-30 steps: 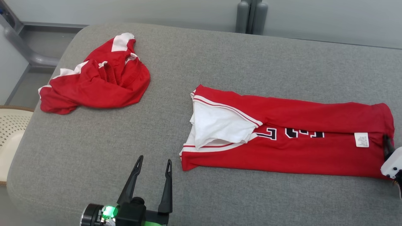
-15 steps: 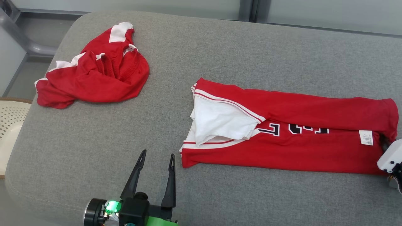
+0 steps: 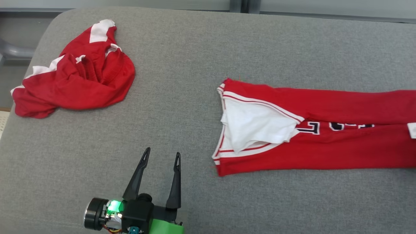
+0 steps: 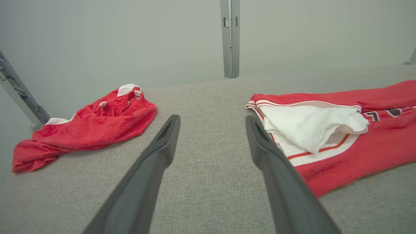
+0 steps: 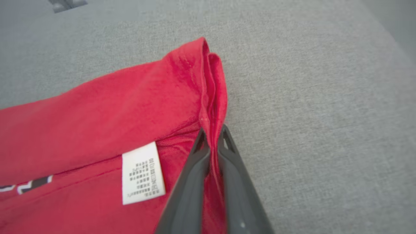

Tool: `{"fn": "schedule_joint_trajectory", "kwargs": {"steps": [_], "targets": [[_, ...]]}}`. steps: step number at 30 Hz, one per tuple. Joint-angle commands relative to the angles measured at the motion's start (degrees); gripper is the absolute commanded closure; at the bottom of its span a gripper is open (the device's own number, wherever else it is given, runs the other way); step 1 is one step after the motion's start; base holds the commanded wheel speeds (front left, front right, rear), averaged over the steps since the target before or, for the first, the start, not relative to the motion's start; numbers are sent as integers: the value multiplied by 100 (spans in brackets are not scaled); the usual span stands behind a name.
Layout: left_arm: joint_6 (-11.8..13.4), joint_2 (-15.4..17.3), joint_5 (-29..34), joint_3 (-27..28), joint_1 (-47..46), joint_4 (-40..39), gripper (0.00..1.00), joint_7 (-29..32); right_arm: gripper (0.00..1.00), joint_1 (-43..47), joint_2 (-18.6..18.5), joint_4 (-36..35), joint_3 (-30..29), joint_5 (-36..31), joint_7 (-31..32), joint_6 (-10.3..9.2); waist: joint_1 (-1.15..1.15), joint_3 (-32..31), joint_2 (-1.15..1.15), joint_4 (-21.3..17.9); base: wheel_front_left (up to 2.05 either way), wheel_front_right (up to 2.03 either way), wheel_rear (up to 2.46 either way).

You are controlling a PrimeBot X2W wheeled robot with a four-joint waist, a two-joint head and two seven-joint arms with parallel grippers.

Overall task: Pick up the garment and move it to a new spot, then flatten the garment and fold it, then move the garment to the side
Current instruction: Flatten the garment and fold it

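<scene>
Red-and-white jersey garment [image 3: 325, 149], folded into a long strip, lay on the grey upholstered cushion [image 3: 195, 48].
Right pincer [image 5: 213, 133] was clamped on its hem edge beside the white care label [image 5: 142, 174]; left pincer [image 3: 162, 152] stood with fingers apart near the collar end.

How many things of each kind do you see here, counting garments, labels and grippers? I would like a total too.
Red garments: 2, the crumpled garment and the folded jersey.
White labels: 1, the care label on the folded jersey.
Grippers: 2, the left gripper with fingers apart, the right gripper pinching the folded jersey's edge.
Total: 5.
</scene>
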Motion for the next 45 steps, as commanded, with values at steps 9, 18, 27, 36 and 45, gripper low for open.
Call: {"fn": "schedule_joint_trajectory", "kwargs": {"steps": [9, 18, 27, 36, 45], "targets": [[-40, 82, 58, 30, -241, 58, 0, 0, 100, -130, -493, -976, -227, -113, 438, -18, 0, 108, 0, -398, 0, 0, 0], [-35, 59, -4, -34, -112, 138, 0, 0, 100, 243, 25, -2768, -131, -262, 1154, -18, 0, -266, 0, -401, 0, 0, 0], [-13, 41, -60, -85, 133, 135, 0, 0, 100, 705, 934, -4082, 72, -537, 1658, -17, 0, -652, 0, -94, 0, 0, 0], [-46, 17, -63, -180, 203, 94, 0, 0, 100, 757, 1905, -4093, 441, -710, 1597, -17, 0, -684, 0, 199, 0, 0, 0], [-86, -3, -43, -277, 121, 121, 0, 0, 100, 486, 2405, -3562, 765, -807, 1363, -17, 0, -559, 0, 413, 0, 0, 0]]}}
